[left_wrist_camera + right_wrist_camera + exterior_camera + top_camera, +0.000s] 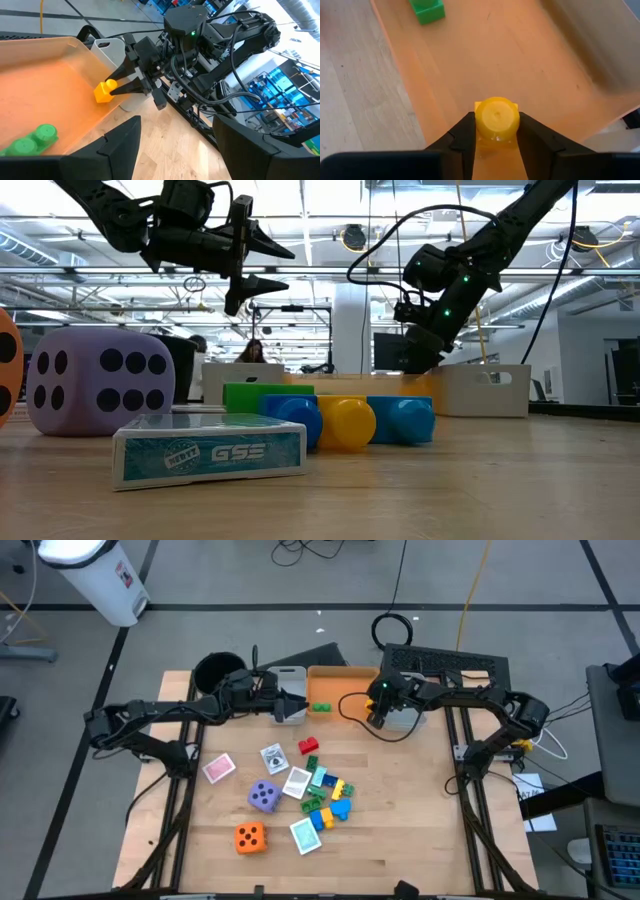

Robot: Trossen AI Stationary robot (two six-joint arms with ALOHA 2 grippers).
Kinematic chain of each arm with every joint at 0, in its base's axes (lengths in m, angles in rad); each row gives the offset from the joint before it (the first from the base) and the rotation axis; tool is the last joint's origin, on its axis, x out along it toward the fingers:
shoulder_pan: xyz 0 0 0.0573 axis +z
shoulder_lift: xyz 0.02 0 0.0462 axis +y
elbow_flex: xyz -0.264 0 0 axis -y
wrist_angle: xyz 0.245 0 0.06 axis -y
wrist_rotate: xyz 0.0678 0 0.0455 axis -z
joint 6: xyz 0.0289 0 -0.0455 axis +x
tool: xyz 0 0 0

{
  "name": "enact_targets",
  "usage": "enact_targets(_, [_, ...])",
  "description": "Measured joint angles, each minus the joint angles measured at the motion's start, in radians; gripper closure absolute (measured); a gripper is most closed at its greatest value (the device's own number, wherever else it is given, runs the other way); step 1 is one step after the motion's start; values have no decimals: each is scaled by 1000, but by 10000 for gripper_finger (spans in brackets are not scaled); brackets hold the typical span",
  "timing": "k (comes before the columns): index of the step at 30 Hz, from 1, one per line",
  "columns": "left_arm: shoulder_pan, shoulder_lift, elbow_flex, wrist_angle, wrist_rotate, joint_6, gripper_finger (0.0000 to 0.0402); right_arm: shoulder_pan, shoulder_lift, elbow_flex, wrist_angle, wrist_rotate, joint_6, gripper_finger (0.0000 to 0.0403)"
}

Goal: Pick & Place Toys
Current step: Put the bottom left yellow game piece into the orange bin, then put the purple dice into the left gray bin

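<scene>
Holding a yellow brick over the orange bin, your right gripper has its jaws pinched on the brick's sides, so this looks like the drop-off step. Next, open them to release beside the green brick. Your left gripper waits nearby, open and empty.

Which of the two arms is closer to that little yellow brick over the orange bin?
The right. Its end effector grips the yellow brick above the orange bin; the left end effector hangs open beside the bin, apart from the brick.
</scene>
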Motion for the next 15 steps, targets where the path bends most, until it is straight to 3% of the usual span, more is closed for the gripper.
enact_targets(8, [0,0,0,0,0,-2,147,0,0,0,1,0,-6,236])
enact_targets(15, [0,0,0,0,0,-7,147,0,-8,0,25,0,-2,230])
